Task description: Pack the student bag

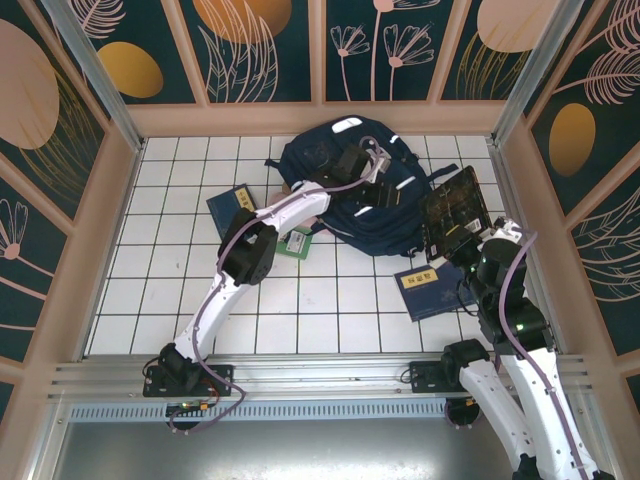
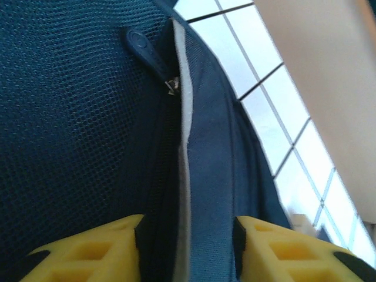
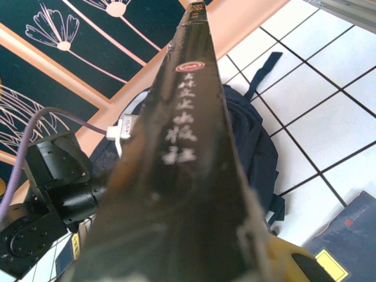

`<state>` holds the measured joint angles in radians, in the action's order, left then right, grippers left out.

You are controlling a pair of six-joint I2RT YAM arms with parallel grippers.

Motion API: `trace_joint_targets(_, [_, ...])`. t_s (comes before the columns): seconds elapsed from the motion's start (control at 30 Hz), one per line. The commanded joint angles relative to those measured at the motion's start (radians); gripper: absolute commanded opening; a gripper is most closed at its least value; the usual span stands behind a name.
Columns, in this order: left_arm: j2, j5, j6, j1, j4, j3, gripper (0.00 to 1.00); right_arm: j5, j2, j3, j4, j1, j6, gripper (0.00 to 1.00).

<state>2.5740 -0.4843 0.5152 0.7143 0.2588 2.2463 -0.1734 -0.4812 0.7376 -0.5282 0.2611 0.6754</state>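
The student bag, a navy-blue backpack with white stripes, lies on the white tiles at the back centre. My left gripper reaches onto its top. In the left wrist view its yellow fingers stand on either side of a ridge of bag fabric with white piping, and neither pad touches it yet. A zipper pull lies further along that seam. My right gripper is shut on a dark book, held on edge just right of the bag. Its spine bears white characters.
A blue book lies on the tiles in front of the right arm, and its corner shows in the right wrist view. Another blue book and a green item lie left of the bag. Peach walls close in the floor.
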Motion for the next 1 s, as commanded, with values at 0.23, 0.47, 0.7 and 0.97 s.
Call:
trace_joint_targets(0.23, [0.055,0.090,-0.112,0.020,0.098,0.098,0.00,-0.001,0.016,0.008,0.080,-0.008,0.011,0.00])
trace_joint_targets(0.47, [-0.063,0.038,-0.079,-0.008,0.096,0.151,0.00,-0.020,-0.001,0.004,0.046,-0.009,0.004,0.00])
trace_joint_targets(0.7, [-0.216,-0.096,0.060,-0.110,0.026,0.179,0.00,0.027,-0.069,0.010,0.037,-0.035,0.026,0.00])
trace_joint_targets(0.97, [-0.293,-0.199,0.249,-0.201,-0.123,0.147,0.00,0.375,-0.057,-0.094,0.254,-0.172,0.096,0.00])
